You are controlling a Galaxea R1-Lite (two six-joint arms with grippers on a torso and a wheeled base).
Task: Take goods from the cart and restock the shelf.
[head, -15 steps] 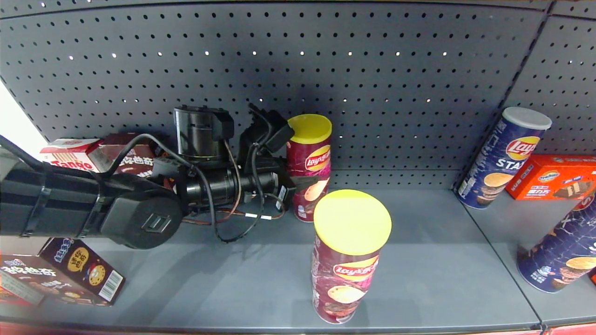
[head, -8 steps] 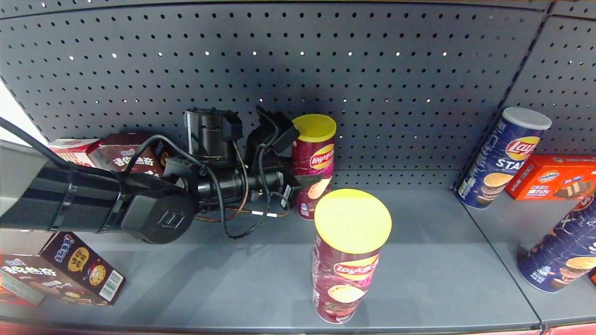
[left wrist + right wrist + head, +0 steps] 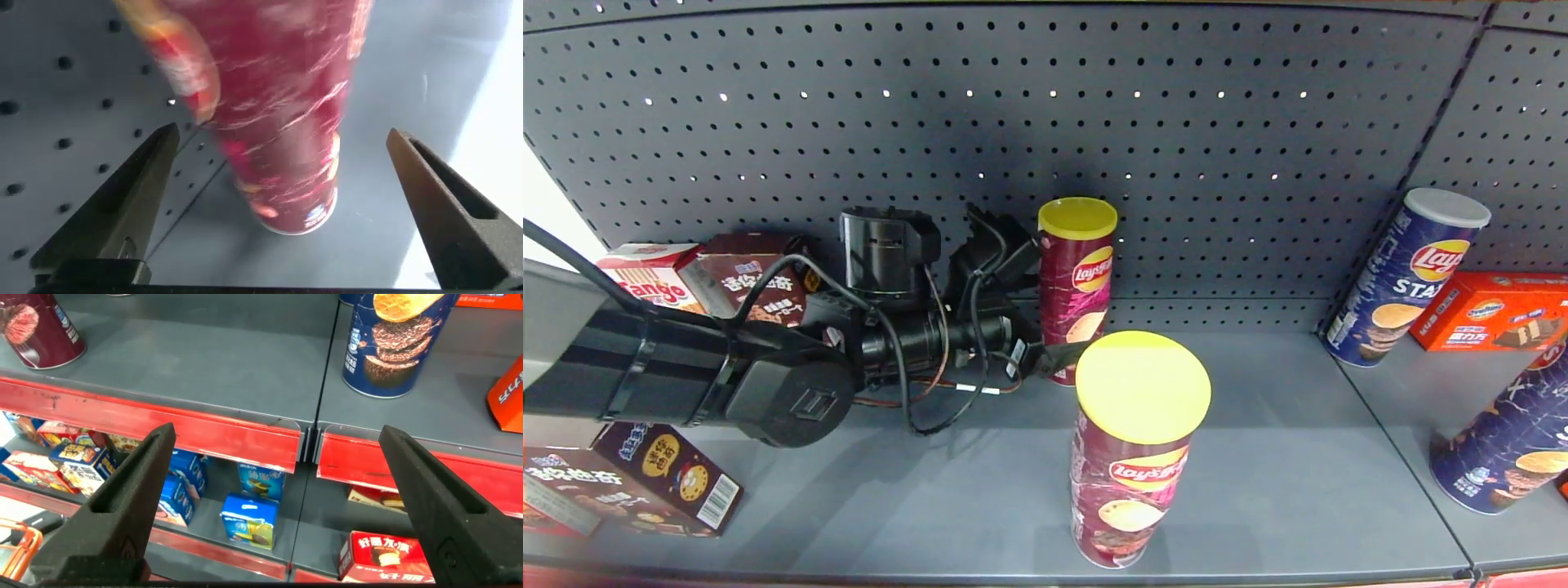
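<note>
- The far crisp can (image 3: 1078, 282) stands on the shelf (image 3: 1282, 457) near the pegboard back panel (image 3: 1176, 122), with the left claw (image 3: 282, 143) around it at its lower half.
- That claw is released. The left wrist view shows a gap between the can and each finger, so it grips nothing.
- The near crisp can (image 3: 1139, 457) stands by the front edge of the shelf, just right of the far one and apart from it.
- The right claw (image 3: 278, 437) is spread wide and empty. It hangs in front of the shelf's red front edge (image 3: 245, 433), well apart from both cans.
- Progress, as I judge it: two maroon cans are placed, and the far one looks set down and let go. What is left is to draw the left arm back without knocking that can, then fetch more from the cart. How many goods remain I cannot tell.
- Both maroon cans are upright, with the long axis vertical and the yellow lid on top. Their printed fronts face the near side, toward the aisle.
- Whether the far can touches the back panel is unclear.
- Risk: the near finger (image 3: 1058, 355) lies low beside the far can's base, so a sideways pull could tip it.
- Neighbours: a blue can (image 3: 1405, 273) stands at the right by an orange box (image 3: 1494, 310), and dark snack boxes (image 3: 662, 474) lie at the left.
</note>
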